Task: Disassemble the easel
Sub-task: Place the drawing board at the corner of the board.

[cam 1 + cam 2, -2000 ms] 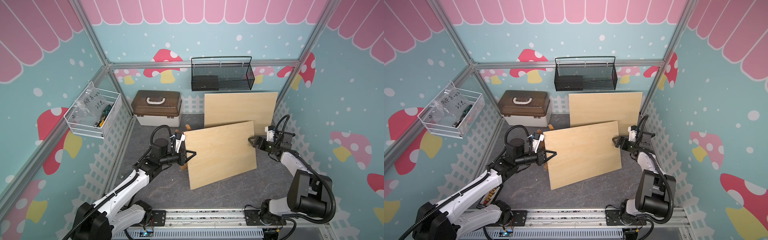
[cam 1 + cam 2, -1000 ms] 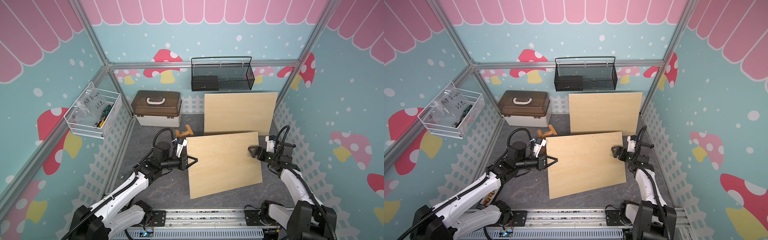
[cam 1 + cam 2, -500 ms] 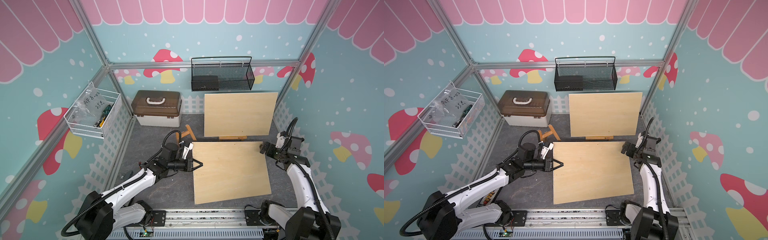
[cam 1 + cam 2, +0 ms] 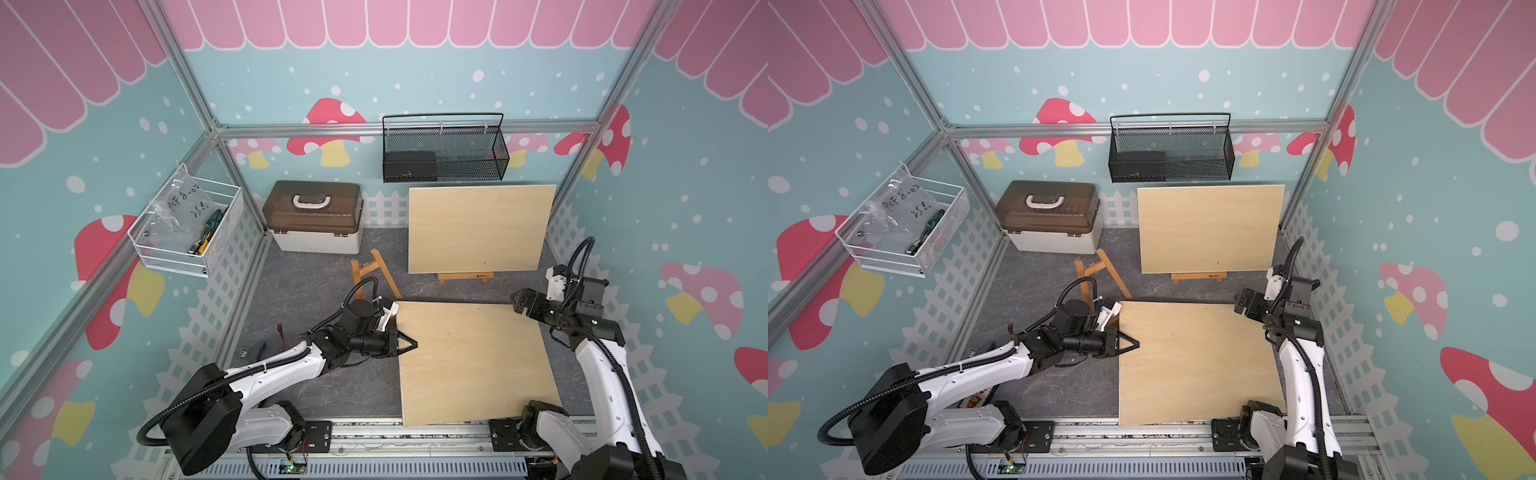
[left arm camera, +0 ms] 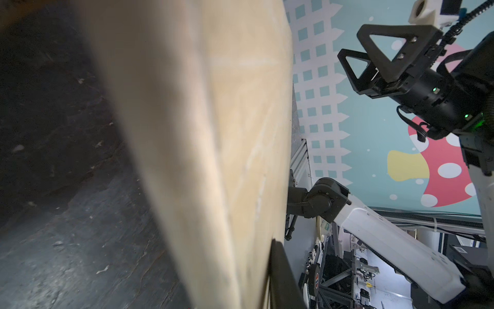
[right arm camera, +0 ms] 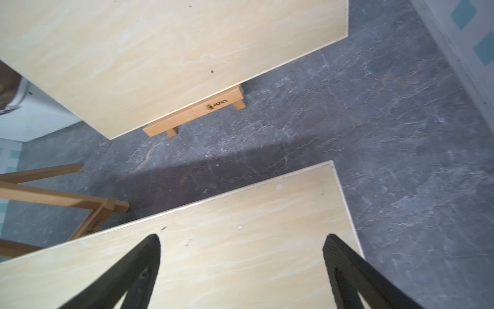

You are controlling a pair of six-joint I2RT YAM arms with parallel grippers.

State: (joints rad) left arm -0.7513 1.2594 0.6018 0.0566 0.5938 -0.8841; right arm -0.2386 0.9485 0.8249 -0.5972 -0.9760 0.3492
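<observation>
1. Plywood board lies on the floor, 5 o'clock.
2. Left gripper clamps its 9 o'clock edge; right gripper gapes above its 1 o'clock corner.
3. Likely stiff, light, slick: pinch edges.

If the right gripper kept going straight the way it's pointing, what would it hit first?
Most likely the far corner of the flat board, which lies just under the open right gripper. Should it clear that, the grey floor comes next; depth is unclear.

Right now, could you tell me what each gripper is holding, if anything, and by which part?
The left gripper is clamped on the near board's left edge; the right gripper is open, holding nothing.
</observation>
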